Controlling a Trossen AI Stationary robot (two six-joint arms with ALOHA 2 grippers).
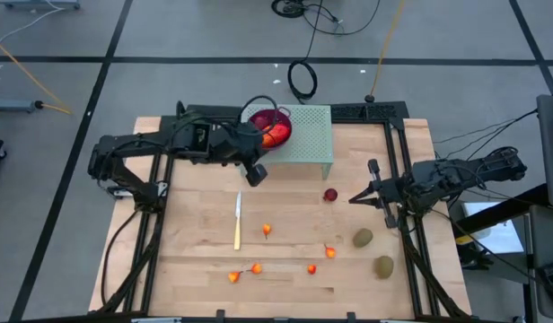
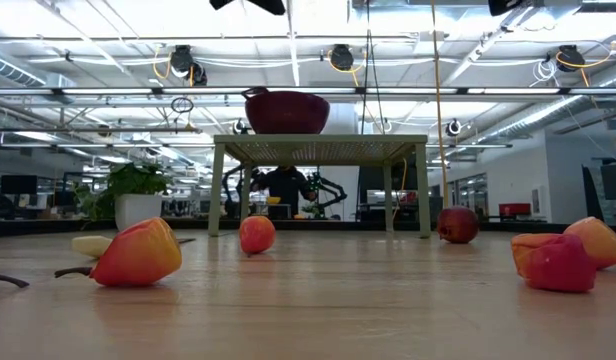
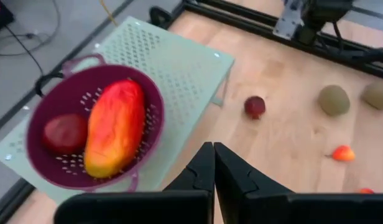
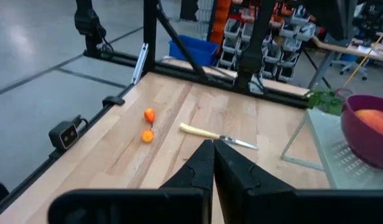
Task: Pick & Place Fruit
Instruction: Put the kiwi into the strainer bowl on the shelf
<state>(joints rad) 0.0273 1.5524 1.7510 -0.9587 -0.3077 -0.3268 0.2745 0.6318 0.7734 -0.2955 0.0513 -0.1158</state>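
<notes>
Overhead, the left end effector (image 1: 256, 175) hovers beside the purple colander (image 1: 270, 126), which sits on a pale green perforated stand (image 1: 308, 139) and holds the mango-like fruit (image 1: 276, 135). The right end effector (image 1: 355, 199) waits at the right of the surface (image 1: 285, 278), near one dark red ball (image 1: 330, 195) and two kiwi-like ovals (image 1: 363, 238); tiny orange-red pieces (image 1: 267, 231) lie near a yellow-handled knife (image 1: 238, 221).

From the low view, the small pieces look smooth, rounded and probably light, likely to roll, so a grip across the middle seems safest.

The left wrist view shows its fingers (image 3: 201, 174) pressed together, empty, with a second dark red ball (image 3: 64, 132) in the colander beside the mango-like fruit.

The right wrist view shows its fingers (image 4: 201, 165) likewise closed on nothing.
</notes>
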